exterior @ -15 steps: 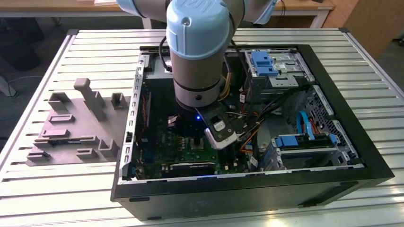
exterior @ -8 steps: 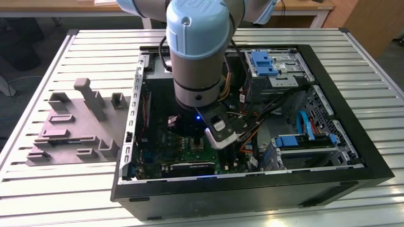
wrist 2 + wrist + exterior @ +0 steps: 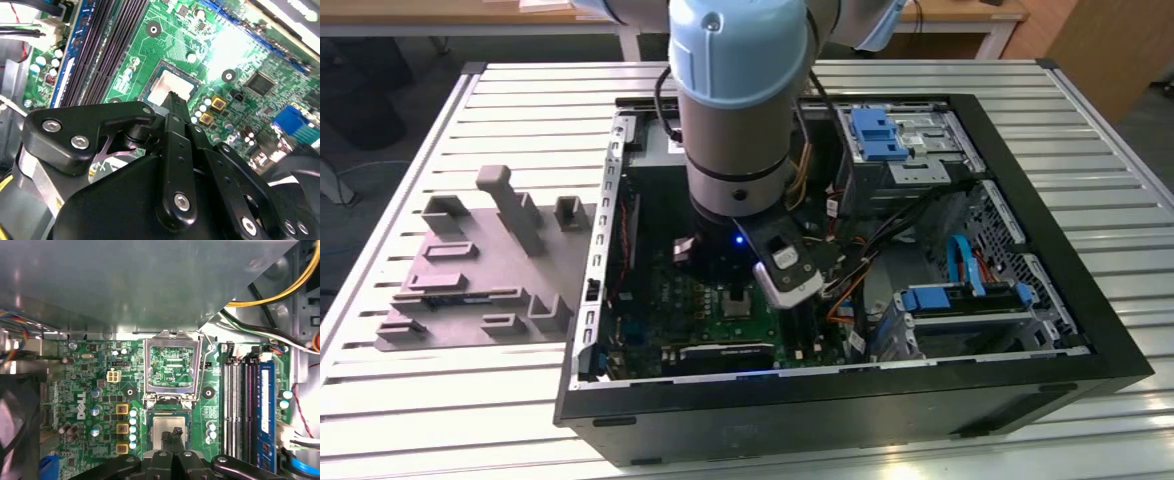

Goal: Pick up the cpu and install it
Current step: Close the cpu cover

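my claw (image 3: 176,439) is reaching down inside the computer case (image 3: 1067,330), fingertips closed over the cpu (image 3: 167,427) sitting in the socket on the green board (image 3: 100,390).

The arm (image 3: 738,110) stands almost vertical, its thick pale blue and grey segment pointing straight down, and a dark wrist section (image 3: 720,245) follows below it with a small blue light. A silver and black camera unit (image 3: 790,270) is fixed on the wrist, on the exterior view's right of it. In both wrist views the gripper (image 3: 174,434) points downward, its black linkage bars spread to both sides and the two fingertips (image 3: 178,432) brought together to a narrow point. The fingers look closed with no visible gap between them.
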You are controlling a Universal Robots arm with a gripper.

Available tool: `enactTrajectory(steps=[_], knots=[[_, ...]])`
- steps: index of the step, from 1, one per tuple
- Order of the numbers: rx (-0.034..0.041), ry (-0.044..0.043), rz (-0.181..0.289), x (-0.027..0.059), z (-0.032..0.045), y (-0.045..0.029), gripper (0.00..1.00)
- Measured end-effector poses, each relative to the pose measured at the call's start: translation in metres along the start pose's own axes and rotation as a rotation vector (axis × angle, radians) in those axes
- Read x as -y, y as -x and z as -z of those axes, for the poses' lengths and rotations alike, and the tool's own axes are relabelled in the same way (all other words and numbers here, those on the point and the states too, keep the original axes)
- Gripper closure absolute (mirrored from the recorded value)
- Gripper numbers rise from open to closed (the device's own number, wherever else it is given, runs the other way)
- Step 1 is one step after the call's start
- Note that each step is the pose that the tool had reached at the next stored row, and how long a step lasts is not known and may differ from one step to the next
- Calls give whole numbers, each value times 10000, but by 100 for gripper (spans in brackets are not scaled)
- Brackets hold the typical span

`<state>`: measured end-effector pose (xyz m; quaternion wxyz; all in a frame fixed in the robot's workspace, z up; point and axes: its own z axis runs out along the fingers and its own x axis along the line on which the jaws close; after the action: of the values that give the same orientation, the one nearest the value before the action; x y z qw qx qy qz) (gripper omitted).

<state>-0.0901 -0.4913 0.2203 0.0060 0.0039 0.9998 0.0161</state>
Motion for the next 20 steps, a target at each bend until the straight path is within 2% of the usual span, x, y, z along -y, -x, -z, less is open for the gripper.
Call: enactTrajectory(steps=[6, 10, 20], knots=[[13, -43, 0, -11, 205, 0, 89], [21, -46, 163, -31, 213, 0, 89], [-34, -23, 1984, -31, 204, 0, 89]])
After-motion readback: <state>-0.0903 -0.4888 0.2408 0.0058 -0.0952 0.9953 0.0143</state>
